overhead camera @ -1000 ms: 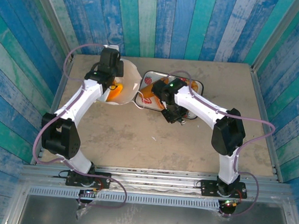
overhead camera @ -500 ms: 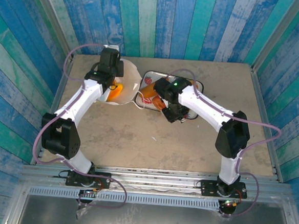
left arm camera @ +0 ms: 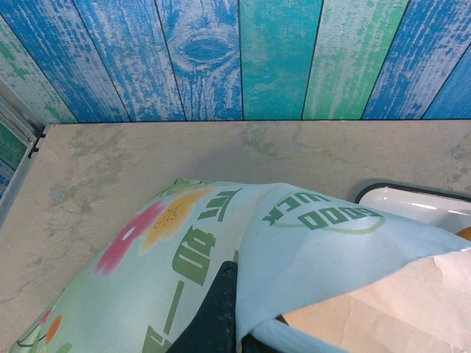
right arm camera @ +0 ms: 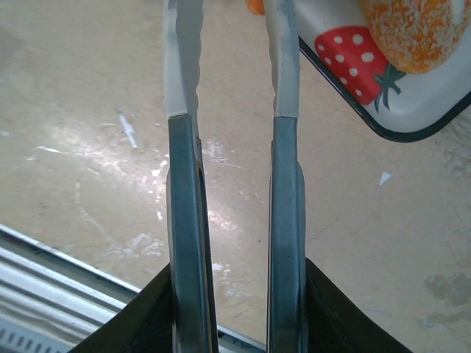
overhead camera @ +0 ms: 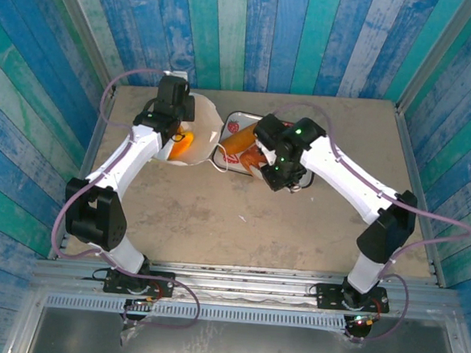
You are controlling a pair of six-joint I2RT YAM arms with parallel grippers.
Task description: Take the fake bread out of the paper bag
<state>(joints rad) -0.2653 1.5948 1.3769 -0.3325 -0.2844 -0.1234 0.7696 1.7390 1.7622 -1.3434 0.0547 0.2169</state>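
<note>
Fake bread (overhead camera: 239,148) is in two spots. Closest to the arms is the right gripper (right arm camera: 232,59). Its two fingers are a little apart with nothing between them (so it holds no bread), over the bare table (right arm camera: 88,132), pointing at the near edge of the white tray (right arm camera: 419,99). On that tray, by a red strawberry picture, sits a round sugary bun (right arm camera: 416,26). Just beside the tray, on the left, is the paper bag (overhead camera: 205,130), its mouth open, with an orange roll (overhead camera: 184,141) inside. The left gripper (left arm camera: 234,294) is pinched tight on the bag's far edge. Behind it all is the blue and green plank wall (left arm camera: 280,59).
</note>
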